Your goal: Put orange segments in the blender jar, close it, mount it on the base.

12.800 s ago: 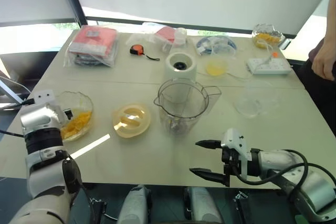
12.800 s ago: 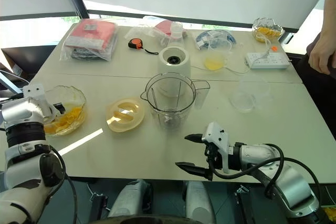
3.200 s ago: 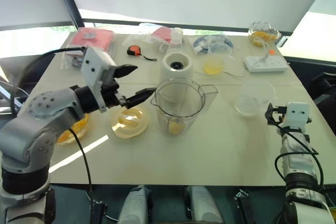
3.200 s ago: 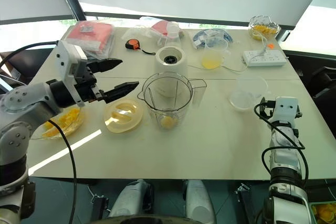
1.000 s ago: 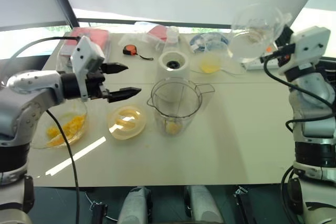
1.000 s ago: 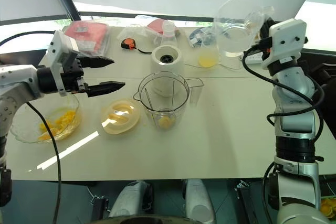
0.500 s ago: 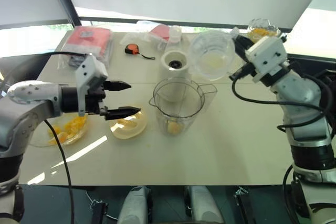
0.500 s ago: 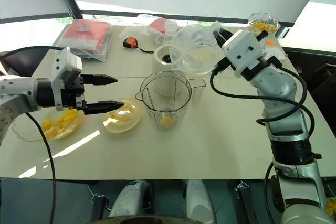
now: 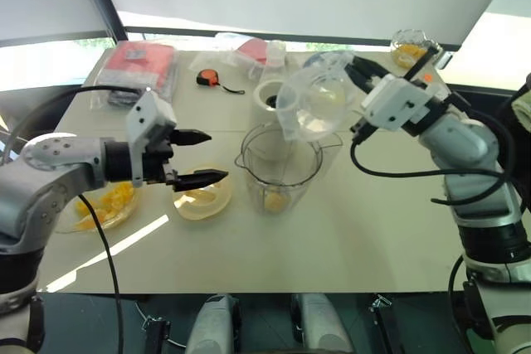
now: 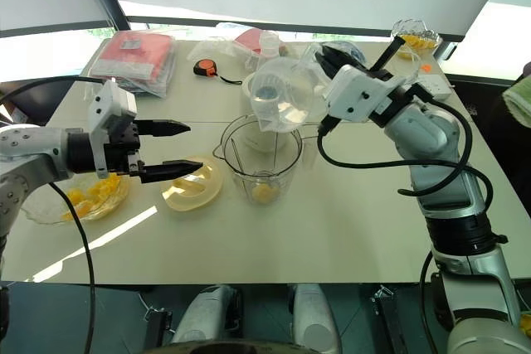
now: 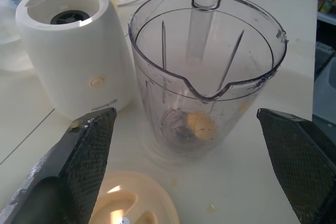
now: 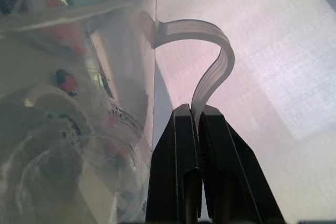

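Note:
The blender jar [image 9: 282,173] stands upright at the table's middle, with one orange segment [image 11: 200,124] at its bottom by the blade. Directly behind it is the white base [image 11: 71,51]. My right gripper [image 12: 195,116] is shut on the thin handle of a clear cup [image 9: 311,104], which hangs tilted above the jar's far rim. My left gripper [image 9: 214,155] is open with nothing in it, left of the jar and above a yellow lid [image 9: 203,196]. More orange segments lie in a glass bowl [image 10: 83,192] at the left.
Red packets [image 9: 141,68] and a tape measure [image 9: 216,80] lie at the back left. At the back right corner stands a small glass bowl [image 9: 411,43] with orange pieces. A person's sleeve [image 10: 518,97] shows at the right edge.
My right arm has carried the clear cup leftward from the back right and tipped it over the jar. The left gripper has risen and stayed open.

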Available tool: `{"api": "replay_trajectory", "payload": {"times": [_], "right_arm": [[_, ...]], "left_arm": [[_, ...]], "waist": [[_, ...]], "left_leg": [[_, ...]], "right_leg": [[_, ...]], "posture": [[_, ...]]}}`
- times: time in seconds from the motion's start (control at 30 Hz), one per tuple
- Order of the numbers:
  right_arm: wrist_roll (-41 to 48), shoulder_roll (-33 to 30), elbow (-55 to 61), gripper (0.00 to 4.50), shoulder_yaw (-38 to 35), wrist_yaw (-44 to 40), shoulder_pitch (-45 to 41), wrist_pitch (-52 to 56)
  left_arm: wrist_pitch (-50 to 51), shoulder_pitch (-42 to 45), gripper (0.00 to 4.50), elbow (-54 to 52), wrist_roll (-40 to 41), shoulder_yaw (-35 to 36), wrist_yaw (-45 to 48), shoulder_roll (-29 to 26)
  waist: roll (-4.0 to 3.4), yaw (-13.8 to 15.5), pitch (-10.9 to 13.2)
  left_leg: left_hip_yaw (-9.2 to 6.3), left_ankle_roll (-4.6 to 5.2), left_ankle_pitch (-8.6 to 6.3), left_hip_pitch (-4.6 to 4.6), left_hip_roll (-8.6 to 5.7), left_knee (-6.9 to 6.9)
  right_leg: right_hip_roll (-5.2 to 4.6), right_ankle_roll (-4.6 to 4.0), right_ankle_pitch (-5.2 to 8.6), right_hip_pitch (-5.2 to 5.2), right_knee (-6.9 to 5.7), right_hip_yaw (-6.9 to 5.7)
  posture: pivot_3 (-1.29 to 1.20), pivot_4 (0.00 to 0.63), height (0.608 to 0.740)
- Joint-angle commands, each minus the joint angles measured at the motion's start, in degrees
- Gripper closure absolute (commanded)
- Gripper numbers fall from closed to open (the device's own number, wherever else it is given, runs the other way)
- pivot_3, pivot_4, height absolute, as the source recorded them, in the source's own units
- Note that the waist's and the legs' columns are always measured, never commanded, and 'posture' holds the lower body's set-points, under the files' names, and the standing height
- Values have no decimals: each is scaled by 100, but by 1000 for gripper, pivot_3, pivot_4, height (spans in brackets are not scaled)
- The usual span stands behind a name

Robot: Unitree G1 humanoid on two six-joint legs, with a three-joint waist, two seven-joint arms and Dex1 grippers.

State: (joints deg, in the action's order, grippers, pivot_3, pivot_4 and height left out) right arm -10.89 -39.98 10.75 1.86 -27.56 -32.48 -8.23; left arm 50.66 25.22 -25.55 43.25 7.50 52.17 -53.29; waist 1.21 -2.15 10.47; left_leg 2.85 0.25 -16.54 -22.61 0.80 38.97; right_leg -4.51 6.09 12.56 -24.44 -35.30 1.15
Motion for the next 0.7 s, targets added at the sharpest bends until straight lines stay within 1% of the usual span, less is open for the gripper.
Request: {"api": "replay_trajectory", "payload": {"times": [0.03,0.53,0.7], "right_arm": [[-182,-119,36,4447,-72,21,-243,-307],[-975,-192,-284,4447,31,184,-462,-1172],[-1106,-194,-398,4447,29,229,-516,-1374]], "left_arm": [[-40,15,0,-163,43,22,-44,31],[-54,-20,0,-227,8,-27,-119,112],[-58,-30,0,-225,11,-15,-106,93]], "waist": [[0,1,0],[1,-4,0],[1,-4,0]], "left_leg": [[0,0,0,0,0,0],[0,0,0,1,-1,0],[0,0,0,1,-2,1]], "right_leg": [[0,0,0,0,0,0],[0,0,0,0,-1,0],[0,0,0,0,-1,0]], "posture": [[0,150,740],[0,150,740],[0,150,740]]}}
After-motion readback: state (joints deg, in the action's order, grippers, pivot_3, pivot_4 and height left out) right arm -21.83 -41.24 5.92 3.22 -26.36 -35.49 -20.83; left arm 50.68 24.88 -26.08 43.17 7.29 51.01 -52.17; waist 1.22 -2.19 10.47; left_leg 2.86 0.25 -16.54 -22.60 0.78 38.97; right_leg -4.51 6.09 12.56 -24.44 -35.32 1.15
